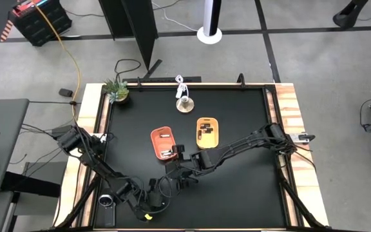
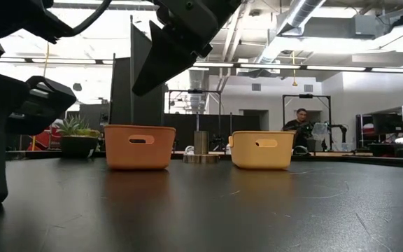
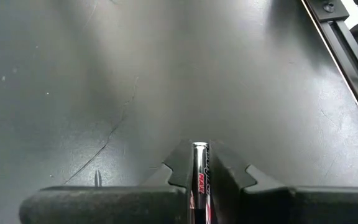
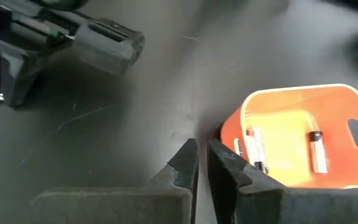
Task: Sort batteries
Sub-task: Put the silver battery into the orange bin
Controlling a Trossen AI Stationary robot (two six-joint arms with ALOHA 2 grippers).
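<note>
I hold a battery (image 3: 199, 177) pinched in my left hand (image 3: 201, 168) above the bare tabletop (image 3: 166, 68) | right hand (image 4: 202, 163) nearly closed, empty, beside the orange tray (image 4: 272, 109) | battery looks light, stiff, slick: grip mid-body | room open, table edge near.

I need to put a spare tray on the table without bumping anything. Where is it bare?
Bare: the right half, between the yellow tray and the table's right edge, and the patch between the plant and the orange tray. Crowded: the near edge below the trays, where the left gripper and right gripper meet.
</note>
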